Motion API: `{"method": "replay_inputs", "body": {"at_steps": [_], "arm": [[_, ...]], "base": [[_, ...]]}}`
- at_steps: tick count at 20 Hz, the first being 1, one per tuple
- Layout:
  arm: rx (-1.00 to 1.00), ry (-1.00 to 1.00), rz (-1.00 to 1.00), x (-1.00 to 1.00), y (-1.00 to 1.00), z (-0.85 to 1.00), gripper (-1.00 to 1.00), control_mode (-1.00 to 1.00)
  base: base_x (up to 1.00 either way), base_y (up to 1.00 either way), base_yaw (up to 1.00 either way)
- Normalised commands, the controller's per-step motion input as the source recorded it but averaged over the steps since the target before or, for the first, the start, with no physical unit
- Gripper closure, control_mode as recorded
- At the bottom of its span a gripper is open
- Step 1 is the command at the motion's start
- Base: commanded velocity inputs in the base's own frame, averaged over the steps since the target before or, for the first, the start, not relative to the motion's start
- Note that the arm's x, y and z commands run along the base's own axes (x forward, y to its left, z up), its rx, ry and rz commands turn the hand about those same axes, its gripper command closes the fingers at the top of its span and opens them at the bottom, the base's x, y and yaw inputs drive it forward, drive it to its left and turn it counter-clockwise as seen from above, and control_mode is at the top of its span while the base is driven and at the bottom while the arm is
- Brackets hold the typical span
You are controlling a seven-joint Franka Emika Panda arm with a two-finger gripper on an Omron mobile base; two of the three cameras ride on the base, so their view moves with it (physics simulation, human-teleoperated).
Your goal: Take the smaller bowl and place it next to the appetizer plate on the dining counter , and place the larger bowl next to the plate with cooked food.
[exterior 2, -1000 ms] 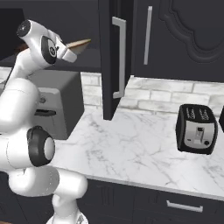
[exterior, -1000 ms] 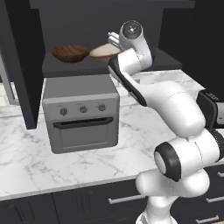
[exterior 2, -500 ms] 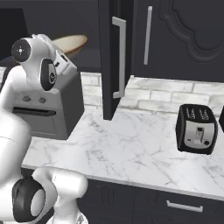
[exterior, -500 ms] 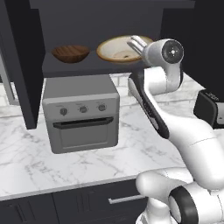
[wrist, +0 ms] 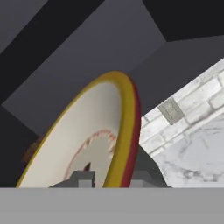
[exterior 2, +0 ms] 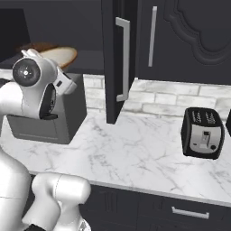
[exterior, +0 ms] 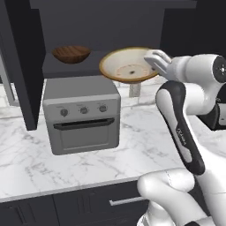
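While gripper (wrist: 106, 178) pinches larger bowl (exterior: 128, 66) rim, tilted, nothing inside; smaller bowl (exterior: 71, 53) on shelf

Glossy ceramic larger bowl (exterior: 128, 66); grained wooden smaller bowl (exterior: 71, 54).

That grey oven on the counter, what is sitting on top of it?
Nothing rests on the grey oven. Above it, a shelf holds the wooden bowl; the cream bowl hangs tilted in the jaws. The oven's inside is hidden.
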Motion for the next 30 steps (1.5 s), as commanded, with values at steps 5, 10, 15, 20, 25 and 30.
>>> {"method": "replay_inputs", "body": {"at_steps": [5,10,15,20,25,30], "arm": [[-0.05,-0.03,0.02,-0.95,0.21,-0.06,1.00,-1.00],[-0.09,-0.01,0.00,-0.49,0.54,-0.16,1.00,-1.00],[-0.04,0.00,0.00,-0.19,0.16,-0.07,1.00,1.00],[0.00,0.00,0.00,0.00,0.00,0.00,1.00,1.00],[0.00,0.00,0.00,0.00,0.00,0.00,1.00,1.00],[0.00,0.00,0.00,0.00,0.00,0.00,1.00,1.00]], "base": [[0.00,0.00,0.00],[0.00,0.00,0.00],[-0.41,0.00,0.00],[-0.65,-0.17,0.00],[-0.55,-0.03,0.24],[-0.34,0.00,0.52]]}}
